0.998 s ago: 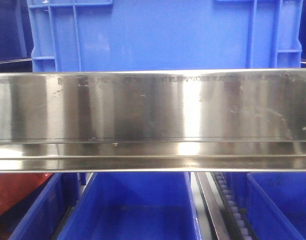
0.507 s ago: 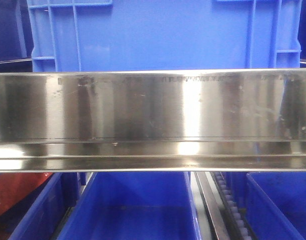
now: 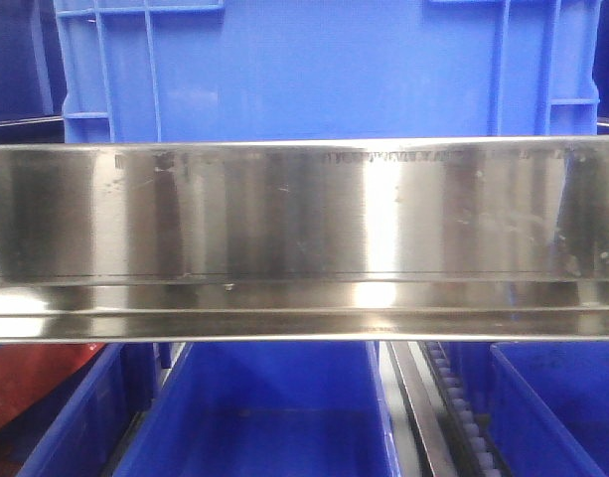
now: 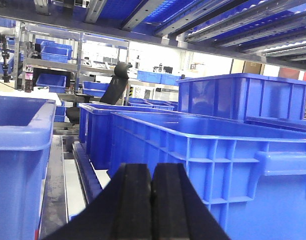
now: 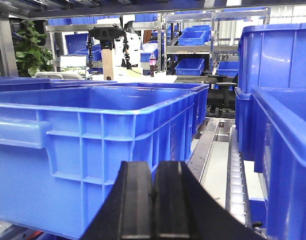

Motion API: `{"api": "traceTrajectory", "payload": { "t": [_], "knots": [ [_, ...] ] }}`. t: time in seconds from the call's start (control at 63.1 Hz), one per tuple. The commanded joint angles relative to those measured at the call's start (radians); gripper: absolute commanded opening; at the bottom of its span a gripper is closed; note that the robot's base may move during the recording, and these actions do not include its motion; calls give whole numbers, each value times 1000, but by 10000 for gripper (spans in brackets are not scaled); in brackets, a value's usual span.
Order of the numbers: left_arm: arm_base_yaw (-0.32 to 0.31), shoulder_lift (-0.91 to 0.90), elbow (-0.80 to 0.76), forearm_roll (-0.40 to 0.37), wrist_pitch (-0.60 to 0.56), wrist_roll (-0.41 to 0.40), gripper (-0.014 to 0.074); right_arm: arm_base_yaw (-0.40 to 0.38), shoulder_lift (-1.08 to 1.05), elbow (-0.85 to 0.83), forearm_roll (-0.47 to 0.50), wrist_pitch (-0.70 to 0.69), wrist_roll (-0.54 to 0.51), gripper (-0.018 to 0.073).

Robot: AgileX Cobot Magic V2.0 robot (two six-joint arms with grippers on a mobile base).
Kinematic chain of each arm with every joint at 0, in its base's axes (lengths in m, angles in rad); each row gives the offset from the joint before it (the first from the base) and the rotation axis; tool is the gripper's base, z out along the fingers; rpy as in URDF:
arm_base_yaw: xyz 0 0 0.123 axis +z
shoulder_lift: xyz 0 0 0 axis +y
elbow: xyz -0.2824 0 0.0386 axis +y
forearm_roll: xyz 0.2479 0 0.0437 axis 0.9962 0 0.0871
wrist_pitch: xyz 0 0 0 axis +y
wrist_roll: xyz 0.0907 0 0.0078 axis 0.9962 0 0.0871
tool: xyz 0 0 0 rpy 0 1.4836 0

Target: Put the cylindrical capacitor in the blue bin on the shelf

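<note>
The left gripper [image 4: 152,200] has its two black pads pressed flat together, nothing showing between them, and it sits low at the level of the bins. Just past its tips and to the right stands a large blue bin [image 4: 217,155], its ribbed wall close, with a second blue bin [image 4: 100,127] behind it and another blue wall [image 4: 18,165] near on the left. A roller track [image 4: 85,172] runs away between them.

The right gripper [image 5: 152,210] is likewise closed — pads meeting along a thin seam, with nothing visible in the seam. Ahead and to its left is a wide open-topped blue bin [image 5: 93,135]; to the right a roller lane [image 5: 237,185] and further blue bin walls [image 5: 287,165].

From the front camera, the shelf [image 3: 304,214] fills the middle of the view as a broad, shiny, scratched steel rail (smeared reflections across it). A blue crate [image 3: 324,70] stands above the rail, and below it an open blue bin [image 3: 274,417] sits between neighbours, with rollers [image 3: 463,417] to its right.

The cylindrical capacitor is not visible in any view — I cannot tell where it is
</note>
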Motion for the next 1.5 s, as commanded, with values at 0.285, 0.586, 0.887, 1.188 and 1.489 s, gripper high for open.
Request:
{"api": "traceTrajectory", "payload": {
  "t": [0.285,0.586,0.887,1.188,1.489],
  "knots": [
    [4,-6,2,-7,-16,1,-111,-237,-37,282,-27,-220,-8,-162],
    [4,-6,2,-7,-16,1,-111,-291,-66,378,-6,-254,-8,-162],
    [4,-6,2,-7,-16,1,-111,-293,-210,392,-6,-192,-8,-162],
    [4,-6,2,-7,-16,1,-111,-295,-210,392,-6,-170,-8,-162],
    [4,-6,2,-7,-16,1,-111,-295,-210,392,-6,-170,-8,-162]
  ]
}}
